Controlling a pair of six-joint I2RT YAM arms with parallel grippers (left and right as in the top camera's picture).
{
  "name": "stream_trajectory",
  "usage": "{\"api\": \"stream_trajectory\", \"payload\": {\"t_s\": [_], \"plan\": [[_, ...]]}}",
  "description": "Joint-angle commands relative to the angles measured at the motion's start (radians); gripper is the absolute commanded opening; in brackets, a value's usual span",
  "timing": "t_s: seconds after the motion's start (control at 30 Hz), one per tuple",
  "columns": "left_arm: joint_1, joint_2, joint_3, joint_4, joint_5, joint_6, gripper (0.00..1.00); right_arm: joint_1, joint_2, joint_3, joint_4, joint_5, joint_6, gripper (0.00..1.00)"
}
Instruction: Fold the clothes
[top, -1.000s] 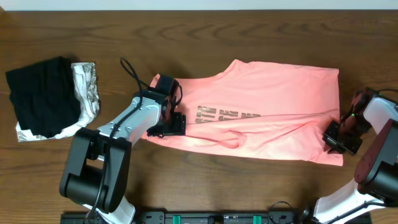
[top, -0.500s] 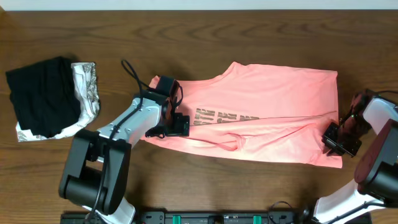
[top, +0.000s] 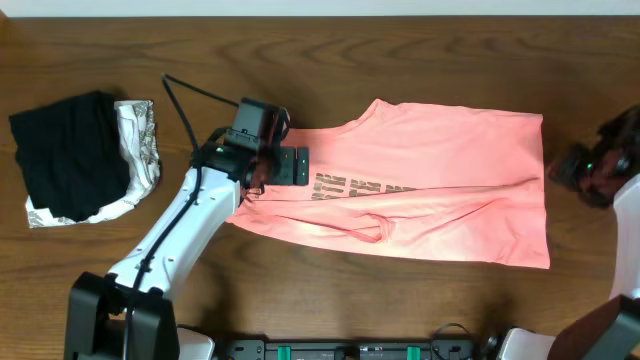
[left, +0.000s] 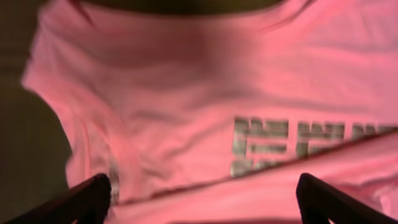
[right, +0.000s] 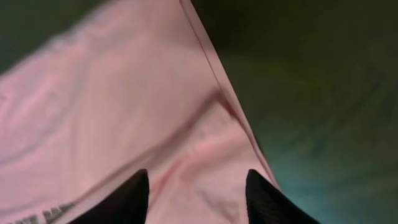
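Note:
The salmon-pink T-shirt (top: 440, 160) lies flat on the table, folded lengthwise, with its dark lettering (top: 365, 187) partly tucked under a fold. My left gripper (top: 290, 166) hovers open over the shirt's left end. In the left wrist view its fingers (left: 202, 193) spread wide above the shirt (left: 186, 93) and the lettering (left: 292, 140), holding nothing. My right gripper (top: 575, 172) is just off the shirt's right edge. In the right wrist view its fingers (right: 196, 186) are open and empty above the shirt's hem (right: 112, 112).
A black folded garment (top: 65, 150) lies on a silvery-white patterned cloth (top: 140, 140) at the far left of the wooden table (top: 300, 50). The left arm's cable arcs above its wrist. Bare wood shows past the hem in the right wrist view (right: 323, 93).
Both grippers have lifted off the shirt's front edge. The left one moved back over the shirt's left end; the right one moved back, away from the lower right corner. The shirt stays flat.

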Motion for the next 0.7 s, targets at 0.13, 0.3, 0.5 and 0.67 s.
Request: {"api": "stream_trajectory", "payload": {"t_s": [0.13,0.3,0.5,0.67], "plan": [[0.065,0.025,0.014,0.156,-0.046,0.011,0.98,-0.006,0.039,0.005,0.157,-0.156,-0.107,0.6],[0.164,0.08,0.014,0.315,0.025,0.011,0.98,-0.007,0.086,0.005,0.313,-0.212,-0.135,0.75],[0.198,0.204,0.014,0.458,0.04,0.014,0.98,-0.007,0.145,0.005,0.481,-0.23,-0.142,0.84],[0.197,0.303,0.014,0.544,0.085,0.027,0.98,-0.007,0.178,0.005,0.56,-0.232,-0.142,0.92]]}}
